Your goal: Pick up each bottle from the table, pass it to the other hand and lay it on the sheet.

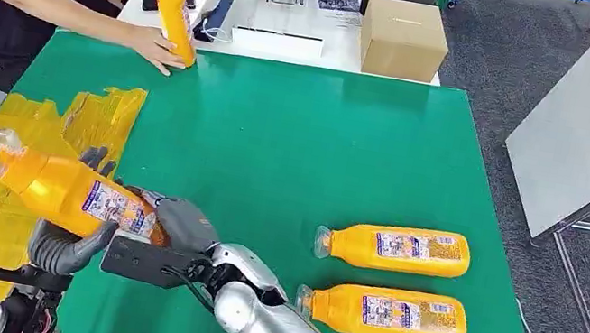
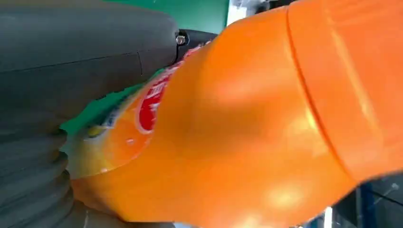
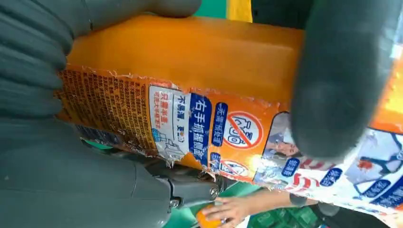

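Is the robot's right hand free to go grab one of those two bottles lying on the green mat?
Probably not yet. The right hand is wrapped around the held bottle, which the left hand isn't gripping yet. The two lying bottles sit unobstructed on the green mat on its side, so the way opens once it lets go.

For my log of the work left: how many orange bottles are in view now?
4: one bottle between both robot hands, two lying bottles on the green mat, one upright bottle under a person's hand.
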You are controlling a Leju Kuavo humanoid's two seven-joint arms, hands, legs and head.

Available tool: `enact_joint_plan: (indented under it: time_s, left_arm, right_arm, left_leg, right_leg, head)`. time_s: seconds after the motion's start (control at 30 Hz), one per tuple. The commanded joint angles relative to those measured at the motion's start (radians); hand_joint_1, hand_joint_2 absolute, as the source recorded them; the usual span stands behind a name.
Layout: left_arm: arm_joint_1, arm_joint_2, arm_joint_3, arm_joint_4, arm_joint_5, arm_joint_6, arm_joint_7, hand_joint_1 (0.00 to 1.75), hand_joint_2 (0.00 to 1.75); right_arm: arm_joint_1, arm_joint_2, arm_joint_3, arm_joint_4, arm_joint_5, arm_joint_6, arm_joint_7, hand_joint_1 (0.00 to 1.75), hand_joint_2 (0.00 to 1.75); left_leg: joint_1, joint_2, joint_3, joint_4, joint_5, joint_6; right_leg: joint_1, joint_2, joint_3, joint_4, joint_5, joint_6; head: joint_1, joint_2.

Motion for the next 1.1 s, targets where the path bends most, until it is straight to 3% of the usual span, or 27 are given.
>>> enact_joint_plan:
  time_s: [0.03, 0.17, 0.2, 0.23, 0.73, 1.0, 1.03, 1.07, 1.1]
  left_arm:
    - [-0.015, 0.003, -0.007, 0.023, 0.032, -0.019, 0.019, 0.00, 1.75]
    - [-0.011, 0.001, -0.009, 0.020, 0.036, -0.019, 0.021, 0.00, 1.75]
    - [-0.010, 0.000, -0.009, 0.019, 0.037, -0.017, 0.021, 0.66, 1.75]
    - [-0.010, 0.000, -0.009, 0.019, 0.037, -0.017, 0.021, 1.75, 1.75]
    - [0.000, -0.001, -0.001, 0.010, 0.047, -0.027, 0.012, 1.75, 1.75]
    - [0.012, -0.006, 0.019, -0.018, -0.018, -0.010, -0.035, 1.75, 1.75]
    - [0.014, -0.008, 0.027, -0.031, -0.066, 0.012, -0.063, 1.75, 1.75]
    - [0.016, -0.012, 0.038, -0.044, -0.121, 0.040, -0.092, 1.75, 1.75]
    - [0.015, -0.017, 0.054, -0.059, -0.184, 0.077, -0.121, 1.75, 1.75]
  right_arm:
    - [-0.013, 0.003, 0.129, 0.117, -0.001, 0.016, -0.006, 1.75, 1.75]
    - [-0.015, 0.003, 0.133, 0.123, 0.000, 0.015, -0.008, 1.75, 1.75]
    - [-0.016, 0.003, 0.135, 0.125, -0.001, 0.015, -0.009, 1.75, 1.75]
    - [-0.016, 0.003, 0.135, 0.125, -0.001, 0.015, -0.009, 1.75, 1.75]
    - [-0.025, -0.002, 0.133, 0.126, -0.007, 0.006, -0.013, 1.75, 1.75]
    - [-0.043, -0.042, 0.059, 0.058, 0.002, -0.051, -0.001, 1.75, 1.75]
    - [-0.042, -0.055, 0.043, 0.034, 0.011, -0.072, 0.000, 1.01, 1.75]
    - [-0.035, -0.072, 0.017, -0.004, 0.017, -0.089, 0.000, 0.00, 1.75]
    - [-0.031, -0.102, -0.013, -0.061, 0.020, -0.091, 0.003, 0.00, 1.75]
  left_leg:
    - [0.001, -0.001, 0.003, -0.002, 0.000, 0.000]
    - [0.001, -0.002, 0.004, -0.001, 0.000, 0.000]
    - [0.001, -0.001, 0.003, -0.001, 0.000, 0.000]
    - [0.001, -0.001, 0.004, -0.001, -0.001, 0.000]
    - [0.001, -0.002, 0.003, -0.001, 0.000, 0.000]
    - [0.001, -0.002, 0.001, 0.000, 0.000, 0.000]
    - [0.001, -0.002, 0.001, 0.000, 0.000, 0.000]
    - [0.001, -0.003, 0.002, 0.000, 0.000, 0.000]
    - [0.001, -0.003, 0.000, 0.000, 0.000, 0.000]
  right_leg:
    - [0.001, -0.001, 0.004, -0.002, 0.000, -0.001]
    - [0.001, -0.001, 0.005, -0.003, 0.000, -0.001]
    - [0.001, -0.001, 0.003, -0.002, 0.000, -0.001]
    - [0.001, -0.001, 0.005, -0.003, 0.000, -0.001]
    - [0.001, -0.002, 0.004, -0.002, 0.000, -0.001]
    - [0.001, -0.002, 0.002, -0.001, 0.000, 0.000]
    - [0.001, -0.002, 0.002, -0.001, 0.000, 0.000]
    - [0.001, -0.002, 0.003, -0.001, -0.001, -0.001]
    - [0.001, -0.002, 0.002, -0.001, 0.000, 0.000]
  head:
    - [0.000, 0.000]
    - [0.000, 0.000]
    - [0.000, 0.000]
    - [0.000, 0.000]
    - [0.000, 0.000]
    - [0.000, 0.000]
    - [0.000, 0.000]
    - [0.000, 0.000]
    - [0.000, 0.000]
